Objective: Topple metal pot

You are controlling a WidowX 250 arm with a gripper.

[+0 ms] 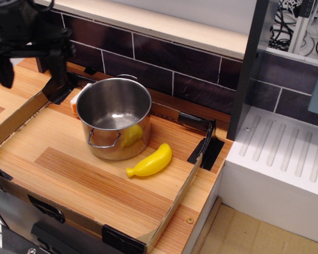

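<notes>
The metal pot (114, 117) stands upright in the middle of the wooden tray, shiny, with a wire loop handle facing front. A yellow toy banana (150, 161) lies just right of it, mirrored in the pot's wall. My black gripper (29, 70) hangs at the upper left, above the tray's back-left corner, to the left of the pot and clear of it. Its two fingers (56, 62) are spread apart with nothing between them.
The wooden tray has low cardboard walls (17, 117) with black corner clips (206, 142). An orange and white object (76, 101) sits behind the pot on the left. A dark tiled wall (164, 58) runs along the back. A white ribbed drainer (286, 153) is to the right.
</notes>
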